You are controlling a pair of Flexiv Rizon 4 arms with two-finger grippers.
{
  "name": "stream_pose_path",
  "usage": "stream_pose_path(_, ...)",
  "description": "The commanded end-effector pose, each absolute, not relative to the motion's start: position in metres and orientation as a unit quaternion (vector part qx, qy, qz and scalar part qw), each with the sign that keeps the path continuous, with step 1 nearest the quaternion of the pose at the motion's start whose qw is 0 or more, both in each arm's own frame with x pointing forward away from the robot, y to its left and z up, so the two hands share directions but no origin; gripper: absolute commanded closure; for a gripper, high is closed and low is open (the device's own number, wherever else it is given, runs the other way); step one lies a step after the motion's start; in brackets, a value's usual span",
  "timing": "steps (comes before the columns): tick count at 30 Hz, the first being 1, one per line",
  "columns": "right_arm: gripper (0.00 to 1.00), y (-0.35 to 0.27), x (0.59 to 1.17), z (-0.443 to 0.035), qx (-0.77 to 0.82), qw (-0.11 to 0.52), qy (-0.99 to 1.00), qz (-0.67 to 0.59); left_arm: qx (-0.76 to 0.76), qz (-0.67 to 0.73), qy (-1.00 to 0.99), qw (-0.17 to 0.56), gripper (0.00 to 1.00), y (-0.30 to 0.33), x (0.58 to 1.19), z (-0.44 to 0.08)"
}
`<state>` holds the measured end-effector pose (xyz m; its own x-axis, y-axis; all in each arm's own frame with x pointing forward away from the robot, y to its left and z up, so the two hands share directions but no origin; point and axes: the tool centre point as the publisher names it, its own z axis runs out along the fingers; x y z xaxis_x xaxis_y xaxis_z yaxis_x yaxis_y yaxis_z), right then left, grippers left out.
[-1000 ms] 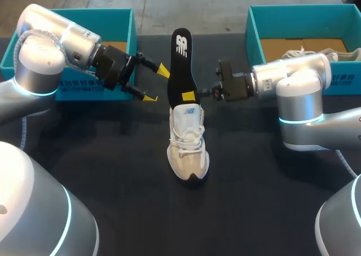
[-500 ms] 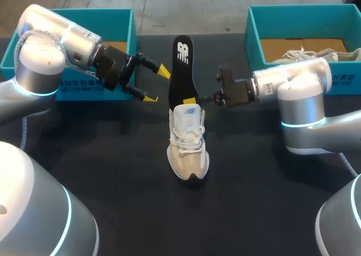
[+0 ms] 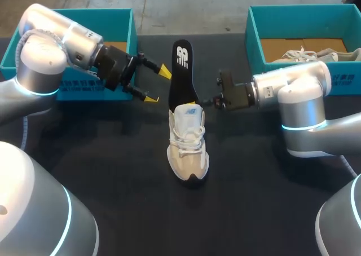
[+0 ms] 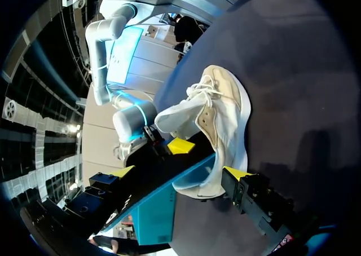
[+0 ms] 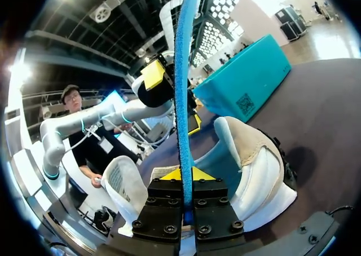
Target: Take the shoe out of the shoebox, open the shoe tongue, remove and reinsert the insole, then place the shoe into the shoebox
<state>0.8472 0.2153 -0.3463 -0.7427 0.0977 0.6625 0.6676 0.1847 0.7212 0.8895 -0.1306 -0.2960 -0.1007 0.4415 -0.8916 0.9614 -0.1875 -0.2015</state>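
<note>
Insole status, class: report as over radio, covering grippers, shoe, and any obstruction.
Right gripper shut on insole, which stands up out of shoe. Left gripper open, close beside insole, not touching. Shoe upright on table.

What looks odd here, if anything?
The black insole stands upright out of the heel of the white lace-up sneaker, only partly seated, pinched by the right end effector. The left end effector hangs open beside it, empty. Nothing spilled or damaged.

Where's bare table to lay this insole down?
Bare table lies left of the shoe, nearer me than the left gripper, and right of it, nearer than the right gripper. Crowded: between the left shoebox and right shoebox, where both grippers flank the insole.
</note>
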Motion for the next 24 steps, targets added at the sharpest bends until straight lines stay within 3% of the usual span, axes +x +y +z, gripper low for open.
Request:
stream_pose_path(1, 1.0, 0.218, 0.847, -0.346, -0.263, 0.241, -0.733, -0.579, 0.612, -0.47, 0.574, 0.276, 0.0, -0.131, 0.89, -0.297)
stream_pose_path(2, 0.98, 0.218, 0.847, -0.346, -0.262, 0.241, -0.734, -0.579, 0.612, -0.47, 0.574, 0.276, 0.0, -0.131, 0.89, -0.297)
stream_pose_path(3, 0.82, 0.218, 0.849, -0.345, -0.262, 0.24, -0.734, -0.578, 0.611, -0.47, 0.574, 0.275, 0.0, -0.131, 0.891, -0.297)
stream_pose_path(4, 0.78, 0.218, 0.849, -0.344, -0.262, 0.239, -0.735, -0.578, 0.612, -0.47, 0.574, 0.275, 0.0, -0.132, 0.891, -0.297)
stream_pose_path(24, 0.78, 0.219, 0.869, -0.328, -0.245, 0.216, -0.749, -0.577, 0.608, -0.473, 0.574, 0.276, 0.0, -0.126, 0.892, -0.299)
